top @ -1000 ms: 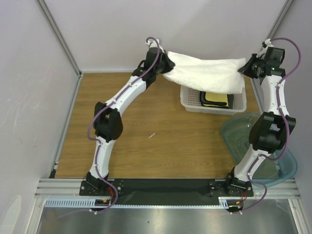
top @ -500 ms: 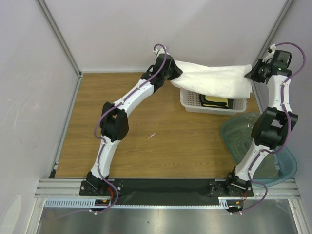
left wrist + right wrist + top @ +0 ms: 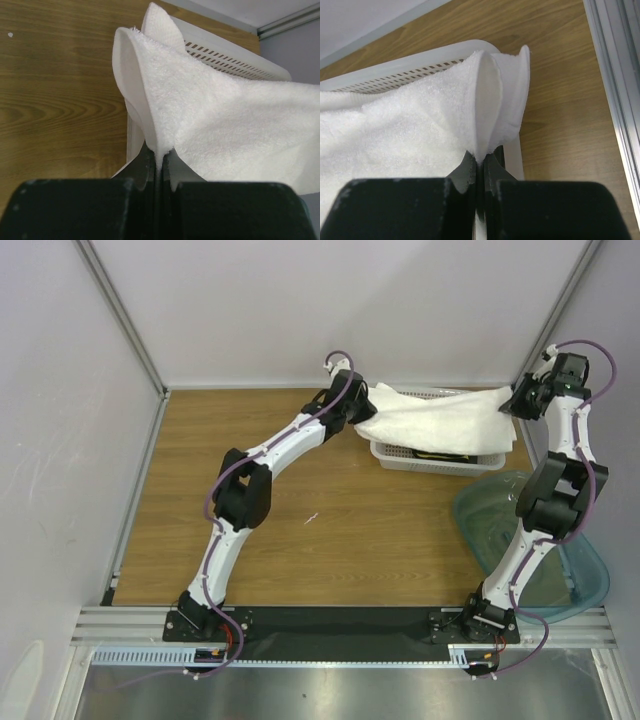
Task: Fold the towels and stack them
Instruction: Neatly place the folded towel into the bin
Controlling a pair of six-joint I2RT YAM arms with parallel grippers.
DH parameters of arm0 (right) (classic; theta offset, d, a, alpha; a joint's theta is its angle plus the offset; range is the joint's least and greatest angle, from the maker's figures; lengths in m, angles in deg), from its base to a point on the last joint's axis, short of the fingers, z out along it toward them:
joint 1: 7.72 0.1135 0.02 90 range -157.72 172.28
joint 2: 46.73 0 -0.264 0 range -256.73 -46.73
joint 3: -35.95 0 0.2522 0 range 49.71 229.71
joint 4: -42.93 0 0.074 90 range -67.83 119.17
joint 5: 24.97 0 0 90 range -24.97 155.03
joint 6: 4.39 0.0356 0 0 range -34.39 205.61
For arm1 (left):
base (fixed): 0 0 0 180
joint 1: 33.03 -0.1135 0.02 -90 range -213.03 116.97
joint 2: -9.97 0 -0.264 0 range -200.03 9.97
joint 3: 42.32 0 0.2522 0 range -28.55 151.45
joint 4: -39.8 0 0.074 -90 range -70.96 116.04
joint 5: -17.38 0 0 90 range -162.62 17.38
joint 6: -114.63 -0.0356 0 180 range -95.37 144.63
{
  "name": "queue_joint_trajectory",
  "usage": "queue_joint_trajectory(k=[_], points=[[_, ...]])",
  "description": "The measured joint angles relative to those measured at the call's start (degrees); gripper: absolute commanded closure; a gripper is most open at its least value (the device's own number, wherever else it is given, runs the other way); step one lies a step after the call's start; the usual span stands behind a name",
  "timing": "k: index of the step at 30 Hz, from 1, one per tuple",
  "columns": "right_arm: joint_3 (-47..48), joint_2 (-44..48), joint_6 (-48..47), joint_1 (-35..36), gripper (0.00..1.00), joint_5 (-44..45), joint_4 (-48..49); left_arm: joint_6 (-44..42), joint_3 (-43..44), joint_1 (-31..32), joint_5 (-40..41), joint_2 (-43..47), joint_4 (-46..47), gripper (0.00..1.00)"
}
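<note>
One white towel (image 3: 440, 420) hangs in the air right above the basket (image 3: 440, 466). It is pulled out long, and its long way runs from the left side of the basket to the right side. The middle sags down until it covers most of the basket. The left gripper (image 3: 159, 155) is clamped tight on the towel's left end, just past the basket's left side. The right gripper (image 3: 481, 157) is clamped tight on the right end, just past the basket's right side. At each grip the cloth bunches up and its corner folds over.

There is one basket, white with rows of little holes. A thin dark and yellow strip (image 3: 440, 453) peeks out inside it, under the towel; I cannot tell how many things that is. One clear blue tub (image 3: 475, 515) sits just in front of the basket's right end.
</note>
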Motion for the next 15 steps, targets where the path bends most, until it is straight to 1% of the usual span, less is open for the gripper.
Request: queue_joint_trajectory(k=[4,5,6,7,8,9,10,11,12,13,14,15], points=[[-0.26,-1.29,0.00,0.00,1.00,-0.02,0.42,-0.02,0.00,0.00,0.39,-1.18,0.48,0.97],[-0.33,-1.66,0.00,0.00,1.00,0.00,0.42,-0.02,0.00,0.00,0.52,-1.53,0.50,0.91],[-0.48,-1.92,0.00,0.02,0.96,0.04,0.44,-0.04,0.00,0.00,0.61,-1.81,0.63,0.86],[-0.61,-2.12,-0.02,0.04,0.91,0.11,0.33,-0.11,0.00,0.00,0.63,-1.97,0.92,0.79],[-0.66,-2.25,-0.04,0.09,0.86,0.20,0.17,-0.24,0.00,-0.02,0.70,-1.99,0.96,0.62],[-0.66,-2.34,-0.17,0.13,0.74,0.42,0.17,-0.83,0.00,-0.02,0.83,-1.99,0.98,0.53],[-0.66,-2.34,-0.22,0.20,0.66,0.66,0.17,-1.38,0.00,-0.02,1.03,-1.99,0.94,0.45],[-0.66,-2.34,-0.66,0.22,0.57,0.79,0.15,-1.86,0.00,-0.04,1.20,-1.99,0.81,0.33],[-0.59,-2.34,-0.83,0.28,0.44,1.18,0.20,-2.64,0.00,-0.09,1.46,-1.99,0.63,0.29],[-0.44,-2.34,-0.83,0.39,0.39,1.51,0.15,-3.21,0.00,-0.13,1.70,-1.99,0.48,0.24],[-0.17,-2.34,-1.16,0.55,0.34,1.79,-0.20,-3.98,0.00,-0.22,2.05,-1.84,0.44,0.18],[0.37,-2.34,-1.51,0.68,0.27,2.03,-0.79,-4.94,0.00,-0.26,2.29,-1.70,0.37,0.11]])
